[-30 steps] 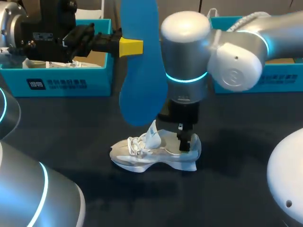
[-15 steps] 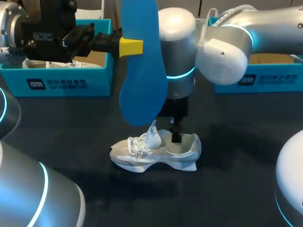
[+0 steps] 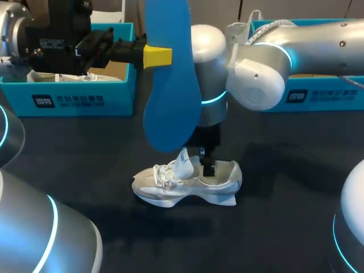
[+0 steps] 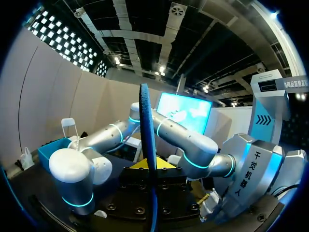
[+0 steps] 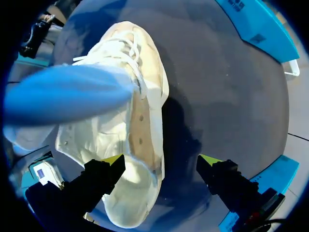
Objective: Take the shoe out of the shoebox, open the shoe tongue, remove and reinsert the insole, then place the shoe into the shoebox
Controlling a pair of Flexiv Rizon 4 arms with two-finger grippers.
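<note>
Right arm has swung in toward the middle, and the right hand [image 3: 208, 165] has shifted off the heel rim to sit over the shoe's mouth. The left arm, the insole and the shoe have not moved.

- Right hand: released, fingers spread wide. In its wrist view one tip hangs over the heel end of the shoe [image 5: 126, 130] and the other over bare tabletop [image 5: 227, 92] beside it. It straddles the side wall and grips nothing.
- Left hand [image 3: 157, 57]: clenched on the insole [image 3: 169, 79] near its middle. The insole is held upright in the air, and its lower end hangs high above the shoe [image 3: 183, 162].
- Shoe: lies on its sole mid-tabletop, tongue raised, mouth open, laces [image 3: 162, 173] loose.
- Left shoebox [image 3: 79, 99] and right shoebox [image 3: 318, 94]: at the back, well apart from the shoe.

Risks, as judged:
- The insole is gripped near its middle only. A quick move could make it swing or slip in the grip.
- On the way down, the insole tip may snag the tongue or laces and buckle instead of sliding in.
- The right arm stands close to the insole, though the depth between them is unclear. Either arm moving sideways could knock it.
- Nothing is pinning the shoe. A push from the insole could skid or tip it, and a closing right hand could drag the collar.
</note>
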